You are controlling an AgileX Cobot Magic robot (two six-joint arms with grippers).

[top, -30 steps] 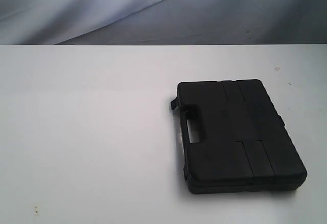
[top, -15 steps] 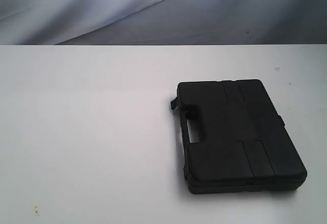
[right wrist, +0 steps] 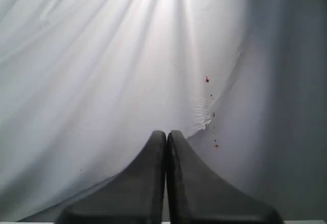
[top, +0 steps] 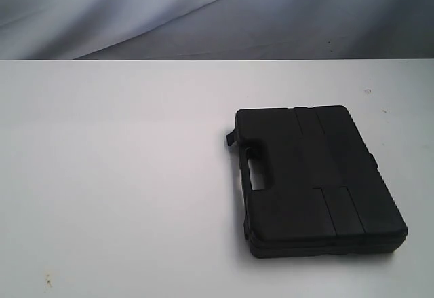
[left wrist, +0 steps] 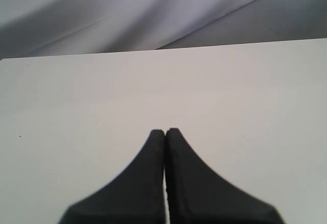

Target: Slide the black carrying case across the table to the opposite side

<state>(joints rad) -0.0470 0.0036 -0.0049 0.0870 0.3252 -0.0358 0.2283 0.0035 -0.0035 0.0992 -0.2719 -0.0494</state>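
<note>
The matte black case (top: 315, 179) lies flat on the white table (top: 122, 176), right of the middle in the exterior view, its handle slot (top: 257, 174) facing left. Neither arm shows in the exterior view. In the left wrist view my left gripper (left wrist: 165, 131) is shut with nothing between its fingers, hanging over bare tabletop (left wrist: 76, 106); the case is out of that view. In the right wrist view my right gripper (right wrist: 166, 133) is shut and empty, pointing at the draped backdrop; the case is out of that view too.
A pale grey draped cloth (top: 203, 13) hangs behind the table's far edge (top: 217, 60). Tiny dark specks (top: 47, 281) mark the tabletop near the front left. The cloth (right wrist: 102, 71) fills the right wrist view, with a few small red spots (right wrist: 207, 79).
</note>
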